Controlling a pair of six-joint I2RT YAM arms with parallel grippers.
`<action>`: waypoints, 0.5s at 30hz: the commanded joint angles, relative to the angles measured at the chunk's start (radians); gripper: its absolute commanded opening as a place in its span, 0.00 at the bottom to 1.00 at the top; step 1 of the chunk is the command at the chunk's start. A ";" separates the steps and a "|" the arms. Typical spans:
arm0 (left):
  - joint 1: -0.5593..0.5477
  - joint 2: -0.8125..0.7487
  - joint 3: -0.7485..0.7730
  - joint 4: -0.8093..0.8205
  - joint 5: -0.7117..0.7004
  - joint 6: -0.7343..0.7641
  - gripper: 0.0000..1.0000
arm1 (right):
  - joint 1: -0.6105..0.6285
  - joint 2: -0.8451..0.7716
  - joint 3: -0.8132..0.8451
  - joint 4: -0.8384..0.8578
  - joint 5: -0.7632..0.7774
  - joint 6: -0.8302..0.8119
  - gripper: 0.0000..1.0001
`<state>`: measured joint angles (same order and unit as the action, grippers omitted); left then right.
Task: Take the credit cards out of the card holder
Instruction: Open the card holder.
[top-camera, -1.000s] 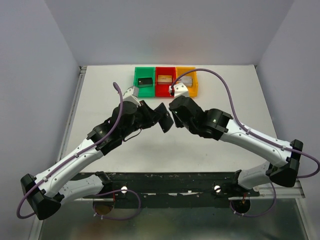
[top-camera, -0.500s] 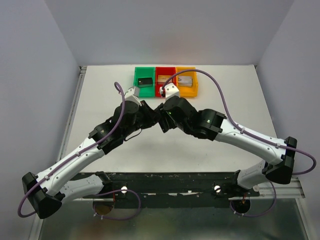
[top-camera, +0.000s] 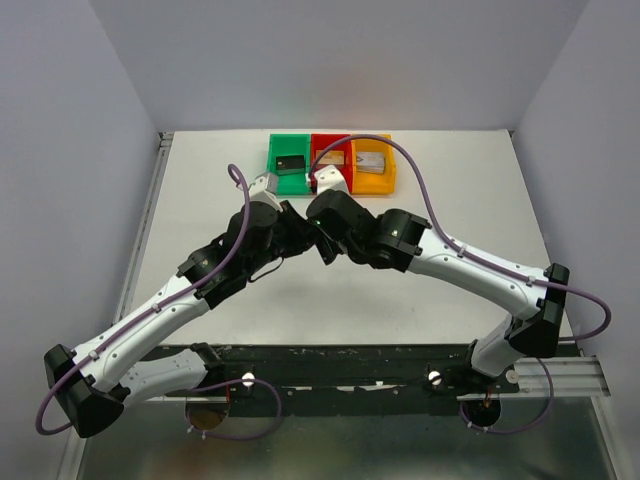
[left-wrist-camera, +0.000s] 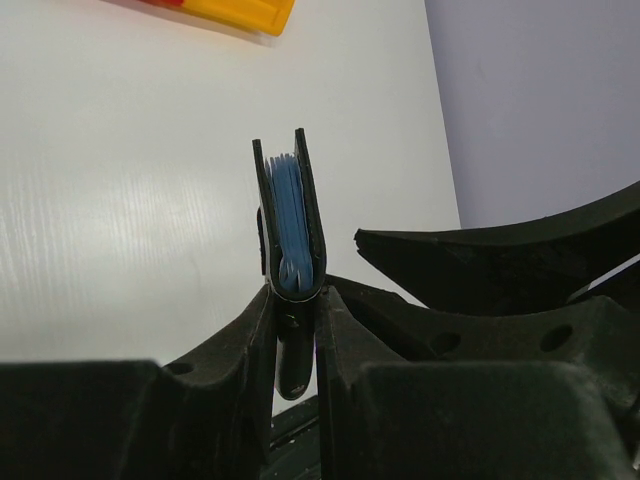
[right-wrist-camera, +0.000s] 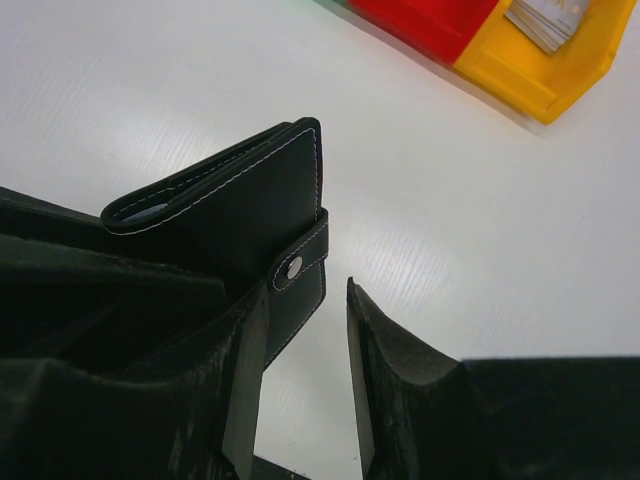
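The card holder (right-wrist-camera: 240, 195), a black bifold wallet, is held off the table in my left gripper (left-wrist-camera: 297, 300), which is shut on its lower edge. In the left wrist view the wallet (left-wrist-camera: 290, 215) stands edge-on, slightly parted, with its blue clear card sleeves showing. No credit cards show; any inside are hidden. My right gripper (right-wrist-camera: 305, 295) is open beside the wallet. The wallet's snap strap (right-wrist-camera: 300, 272) hangs between its fingers, against the left finger. In the top view both grippers meet at the wallet (top-camera: 325, 248).
Green (top-camera: 273, 172), red (top-camera: 330, 139) and yellow (top-camera: 390, 172) bins stand in a row at the table's far edge, each holding cards or a flat card-like thing. White table lies below the wallet. The yellow bin also shows in the right wrist view (right-wrist-camera: 520, 85).
My right arm has swung left and its open gripper has come up against the wallet's strap side. My left gripper has kept hold of the wallet in about the same place.
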<state>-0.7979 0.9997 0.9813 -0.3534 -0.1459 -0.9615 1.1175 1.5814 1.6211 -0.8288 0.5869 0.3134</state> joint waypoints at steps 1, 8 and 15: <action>-0.006 -0.032 0.008 0.048 0.031 -0.002 0.00 | 0.004 0.032 0.042 -0.044 0.044 0.009 0.43; -0.007 -0.044 0.005 0.045 0.032 0.000 0.00 | 0.004 0.052 0.066 -0.067 0.059 0.004 0.35; -0.007 -0.049 0.007 0.044 0.029 0.004 0.00 | -0.004 0.052 0.066 -0.073 0.059 0.003 0.21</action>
<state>-0.7982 0.9878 0.9813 -0.3534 -0.1455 -0.9611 1.1202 1.6138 1.6676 -0.8650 0.6010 0.3141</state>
